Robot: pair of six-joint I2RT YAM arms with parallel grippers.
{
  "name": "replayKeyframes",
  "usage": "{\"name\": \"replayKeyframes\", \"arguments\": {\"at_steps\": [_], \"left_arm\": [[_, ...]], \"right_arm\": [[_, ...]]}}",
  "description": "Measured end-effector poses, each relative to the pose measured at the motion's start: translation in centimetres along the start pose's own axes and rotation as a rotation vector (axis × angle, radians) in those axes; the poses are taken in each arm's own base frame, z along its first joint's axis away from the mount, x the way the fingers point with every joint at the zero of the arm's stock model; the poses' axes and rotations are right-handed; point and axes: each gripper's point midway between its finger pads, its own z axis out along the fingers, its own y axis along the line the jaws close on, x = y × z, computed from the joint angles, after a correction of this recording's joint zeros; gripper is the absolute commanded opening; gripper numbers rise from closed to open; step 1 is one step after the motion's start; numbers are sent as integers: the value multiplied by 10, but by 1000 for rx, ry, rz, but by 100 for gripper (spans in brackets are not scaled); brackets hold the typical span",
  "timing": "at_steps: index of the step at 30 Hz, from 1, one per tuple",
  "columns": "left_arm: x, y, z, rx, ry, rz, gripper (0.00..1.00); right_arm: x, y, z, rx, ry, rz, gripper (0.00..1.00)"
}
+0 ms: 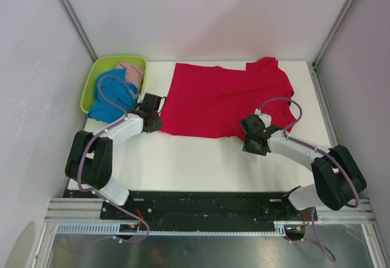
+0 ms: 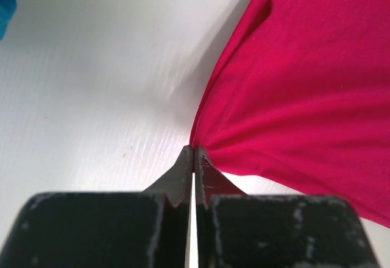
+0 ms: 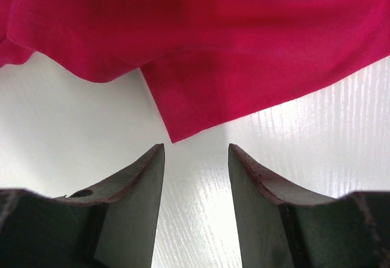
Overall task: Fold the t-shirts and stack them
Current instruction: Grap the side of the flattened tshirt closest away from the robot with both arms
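Finding the red t-shirt [image 1: 225,100] lying spread out and mostly flat over the far middle of the desk [image 1: 201,158], reaching from just right of the basket [image 1: 91,82] to near the right wall. Pinching its near left corner with the left fingers [image 1: 157,123], clenched tight on the hem and bunching the cloth into creases at the tips in the left wrist view [image 2: 194,155]. Holding the right fingers [image 1: 250,135] parted and released at the shirt's near edge, right of the middle, grasping nothing. Seeing, in the right wrist view, a pointed corner of red cloth [image 3: 177,128] lying on the desk just ahead of the two tips [image 3: 143,176], not between them.

Noticing the right arm's purple cable [image 1: 286,105] arching above the right end of the red t-shirt, and the left arm's cable [image 1: 103,91] looping over the blue one.

Counting three t-shirts: one red, one blue, one pink. Counting one basket and two arms.

Finding the lime-green basket sitting at the far left corner of the desk, holding the blue t-shirt [image 1: 113,100] bunched up and spilling over the near rim onto the desk. Seeing the pink t-shirt [image 1: 131,72] crumpled in the far right part of the basket, touching the blue.
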Motion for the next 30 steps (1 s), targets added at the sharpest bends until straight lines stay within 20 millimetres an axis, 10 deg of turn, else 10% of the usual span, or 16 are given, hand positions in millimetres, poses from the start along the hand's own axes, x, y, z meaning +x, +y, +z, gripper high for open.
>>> {"name": "replayKeyframes", "arguments": {"at_steps": [13,21,30], "left_arm": [[0,0,0,0,1,0,0],[1,-1,0,6,5,0,0],[2,-2,0,12,10,0,0]], "right_arm": [[12,-6,6,52,1,-1,2],[5,-11,-14,30,-43,38,44],[0,7,0,-7,-70,0,51]]}}
